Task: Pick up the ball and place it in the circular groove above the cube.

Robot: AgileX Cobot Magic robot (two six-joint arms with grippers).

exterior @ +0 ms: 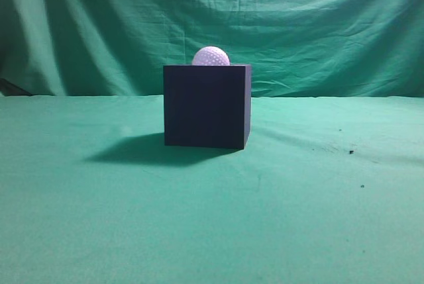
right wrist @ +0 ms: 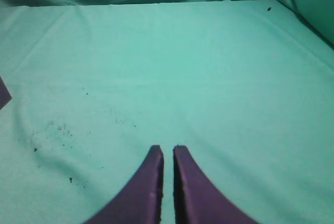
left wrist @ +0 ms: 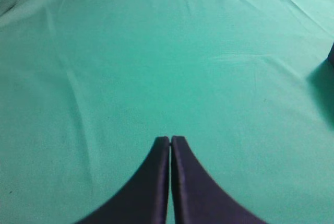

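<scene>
I see the golf ball [exterior: 211, 56] seated on top of the dark navy cube [exterior: 207, 105], its lower part sunk below the cube's top edge. The cube stands mid-desk on the green cloth [exterior: 212, 231]. Left gripper [left wrist: 170, 140]: fingers pressed together, empty. Right gripper [right wrist: 167, 150]: fingers nearly touching, narrow slit, empty. Both over bare cloth.
</scene>
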